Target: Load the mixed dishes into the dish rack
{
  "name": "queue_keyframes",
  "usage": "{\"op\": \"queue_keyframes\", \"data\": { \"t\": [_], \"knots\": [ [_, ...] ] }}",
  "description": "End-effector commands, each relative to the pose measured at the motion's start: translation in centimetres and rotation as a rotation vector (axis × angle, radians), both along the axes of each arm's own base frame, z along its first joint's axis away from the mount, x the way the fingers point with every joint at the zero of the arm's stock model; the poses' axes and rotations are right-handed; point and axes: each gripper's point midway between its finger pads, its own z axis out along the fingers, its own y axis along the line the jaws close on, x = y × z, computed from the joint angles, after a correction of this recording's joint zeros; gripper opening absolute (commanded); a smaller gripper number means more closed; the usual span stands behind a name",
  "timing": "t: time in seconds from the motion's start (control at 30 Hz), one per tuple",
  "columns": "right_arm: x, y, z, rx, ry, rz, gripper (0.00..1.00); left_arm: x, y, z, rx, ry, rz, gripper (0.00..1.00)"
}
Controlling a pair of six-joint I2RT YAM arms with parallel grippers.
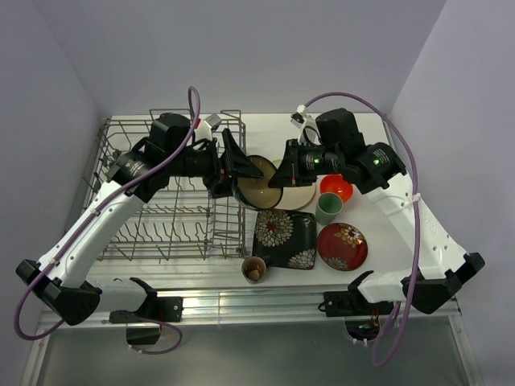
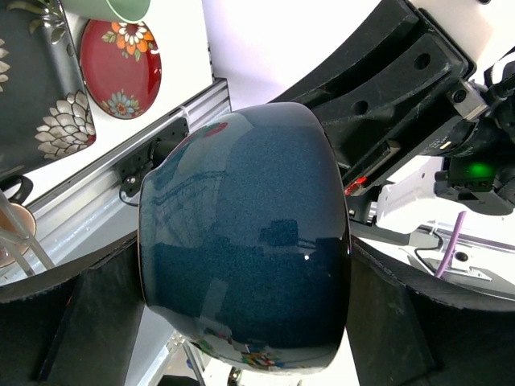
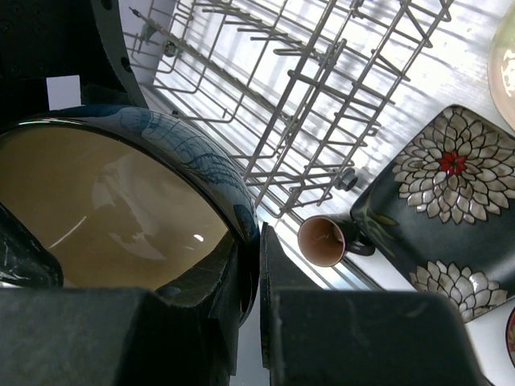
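Note:
The dark blue bowl (image 1: 259,186) with a cream inside hangs in the air between both arms, just right of the dish rack (image 1: 173,193). My left gripper (image 1: 244,171) straddles it, one finger over its open inside, the other behind its blue outer wall (image 2: 245,241). My right gripper (image 1: 282,173) pinches its rim (image 3: 241,217), one finger inside and one outside. On the table lie the pale round plate (image 1: 304,195), orange bowl (image 1: 336,186), green cup (image 1: 327,207), red floral plate (image 1: 342,245), black square floral plate (image 1: 286,239) and brown cup (image 1: 253,269).
The grey wire rack fills the left half of the table, its upright tines bare (image 3: 306,88). The brown cup (image 3: 323,240) stands by the rack's front right corner, next to the black plate (image 3: 451,201). Walls close in at the back and on both sides.

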Motion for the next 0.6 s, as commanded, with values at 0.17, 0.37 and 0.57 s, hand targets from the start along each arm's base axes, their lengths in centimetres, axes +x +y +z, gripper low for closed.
{"op": "queue_keyframes", "data": {
  "t": [0.17,0.37,0.57],
  "knots": [
    [0.3,-0.4,0.8,0.021,-0.082,-0.02,0.0,-1.7,1.2,4.9,-0.122,-0.126,-0.075,0.92],
    [0.2,-0.5,0.8,0.048,-0.078,-0.031,0.0,-2.0,1.9,5.5,-0.167,-0.131,-0.079,0.89],
    [0.5,-0.3,0.7,0.057,-0.07,-0.036,0.0,-2.4,2.3,5.9,-0.203,-0.137,-0.088,0.83]
  ]
}}
